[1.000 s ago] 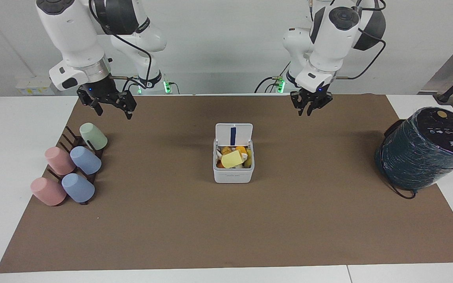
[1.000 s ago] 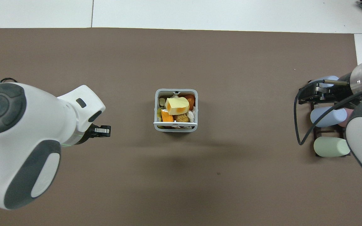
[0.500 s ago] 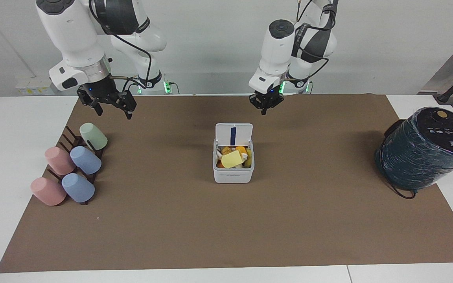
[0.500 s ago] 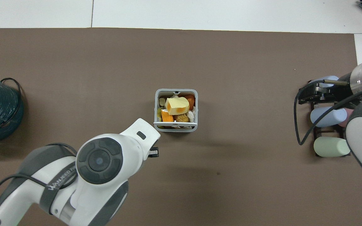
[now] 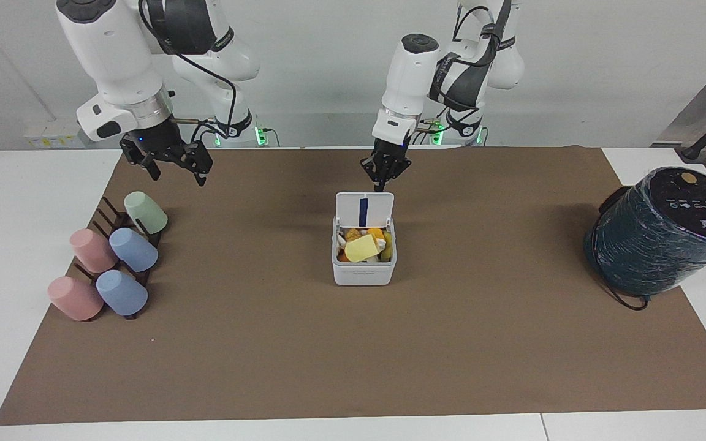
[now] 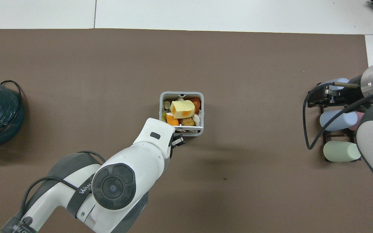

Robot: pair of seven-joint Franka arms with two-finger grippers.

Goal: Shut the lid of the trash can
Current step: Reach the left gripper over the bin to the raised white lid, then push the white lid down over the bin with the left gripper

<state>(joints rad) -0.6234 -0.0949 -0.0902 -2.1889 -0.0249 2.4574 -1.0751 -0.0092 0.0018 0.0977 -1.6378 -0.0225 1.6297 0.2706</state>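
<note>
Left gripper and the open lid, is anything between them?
Nothing: in the facing view the left gripper hangs just above the lid.

Place: we took it for a robotics lab, not a home or kitchen.
Robots: we saw two white arms mounted at one edge of a white table [image 5: 40, 202], cables trailing from them, green lights at their bases.
Work surface: a brown mat [image 5: 353, 343] covered the table.
Backdrop: we saw a plain pale wall.
Props: pastel cups on a dark rack [image 5: 121, 220], a teal-wrapped cylinder [image 5: 659, 233], laid out like test items.
</note>
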